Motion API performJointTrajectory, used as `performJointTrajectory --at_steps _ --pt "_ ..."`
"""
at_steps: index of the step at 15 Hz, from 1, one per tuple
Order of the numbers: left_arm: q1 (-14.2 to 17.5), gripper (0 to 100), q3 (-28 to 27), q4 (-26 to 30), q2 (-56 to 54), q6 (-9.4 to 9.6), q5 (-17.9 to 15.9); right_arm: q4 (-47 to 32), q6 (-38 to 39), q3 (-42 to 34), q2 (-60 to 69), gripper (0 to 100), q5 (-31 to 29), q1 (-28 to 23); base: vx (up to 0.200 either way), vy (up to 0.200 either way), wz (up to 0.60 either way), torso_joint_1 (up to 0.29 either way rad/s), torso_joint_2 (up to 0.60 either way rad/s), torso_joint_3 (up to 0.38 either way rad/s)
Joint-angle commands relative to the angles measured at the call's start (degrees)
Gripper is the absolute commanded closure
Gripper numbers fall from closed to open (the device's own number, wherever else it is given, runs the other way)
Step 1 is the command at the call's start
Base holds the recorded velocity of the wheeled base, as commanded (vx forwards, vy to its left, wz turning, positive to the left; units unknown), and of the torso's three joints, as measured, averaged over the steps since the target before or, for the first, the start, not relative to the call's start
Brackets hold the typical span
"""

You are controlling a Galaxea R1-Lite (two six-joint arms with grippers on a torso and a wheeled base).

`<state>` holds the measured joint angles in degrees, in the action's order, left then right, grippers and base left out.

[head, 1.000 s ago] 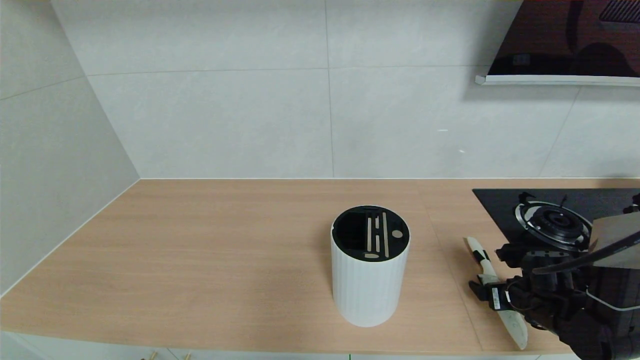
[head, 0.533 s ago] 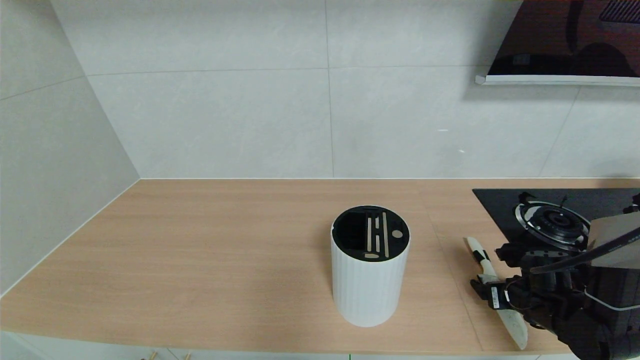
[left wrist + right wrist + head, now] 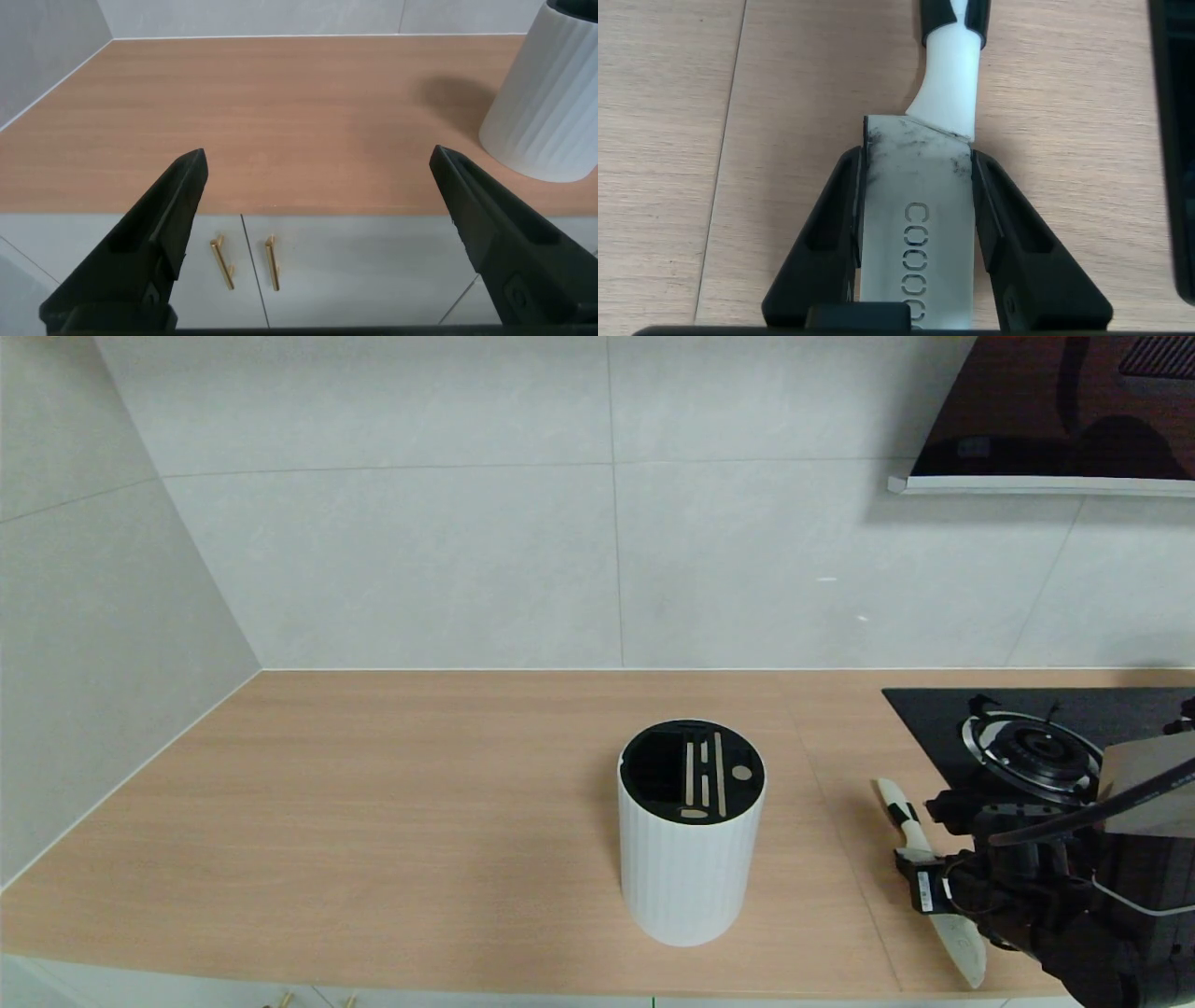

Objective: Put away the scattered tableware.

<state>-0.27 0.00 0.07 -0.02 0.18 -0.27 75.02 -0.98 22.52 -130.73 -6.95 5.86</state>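
While the knife [image 3: 904, 823] lies on the table [image 3: 420, 784] just beside the stove [image 3: 1027, 747], we see its handle pointing toward the wall and its blade toward the front edge. A white holder [image 3: 689, 868] stands apart to its left. Our right fingers [image 3: 831, 224] clamp the blade's sides, arm low. Our left fingers [image 3: 159, 224] gape wide over the table's front edge.

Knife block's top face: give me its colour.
Black, cut by pale slots, above a white ribbed body; the knife block shows best in the head view.
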Motion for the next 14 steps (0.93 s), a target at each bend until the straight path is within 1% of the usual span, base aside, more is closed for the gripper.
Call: performJointTrajectory --at_steps 1,5,6,10,11,13,14 --pt "0.0 0 0.0 0.0 0.0 -0.01 0.0 0.0 -0.2 -0.5 1.8 100 0.0 0.1 0.0 0.0 0.0 0.0 0.0 0.0" --pt "0.0 0 0.0 0.0 0.0 -0.01 0.0 0.0 -0.3 -1.8 7.2 100 0.0 0.3 0.0 0.0 0.0 0.0 0.0 0.0" --pt "0.0 0 0.0 0.0 0.0 -0.01 0.0 0.0 -0.4 -3.2 10.6 100 0.2 0.4 0.0 0.0 0.0 0.0 0.0 0.0" --pt "0.0 0 0.0 -0.1 0.0 0.78 0.0 0.0 -0.5 -4.8 18.4 100 0.6 1.8 0.0 0.0 0.0 0.0 0.0 0.0" --pt "0.0 0 -0.1 -0.5 0.0 0.78 0.0 -0.2 -0.9 -4.5 19.9 100 0.5 2.0 0.0 0.0 0.0 0.0 0.0 0.0" --pt "0.0 0 -0.1 -4.1 0.0 1.05 -0.3 -0.8 -1.4 -4.1 23.3 100 0.0 3.1 0.0 0.0 0.0 0.0 0.0 0.0" --pt "0.0 0 -0.6 -4.8 0.0 1.22 -1.1 -2.2 -1.5 -3.1 25.6 100 0.0 4.2 0.0 0.0 0.0 0.0 0.0 0.0"
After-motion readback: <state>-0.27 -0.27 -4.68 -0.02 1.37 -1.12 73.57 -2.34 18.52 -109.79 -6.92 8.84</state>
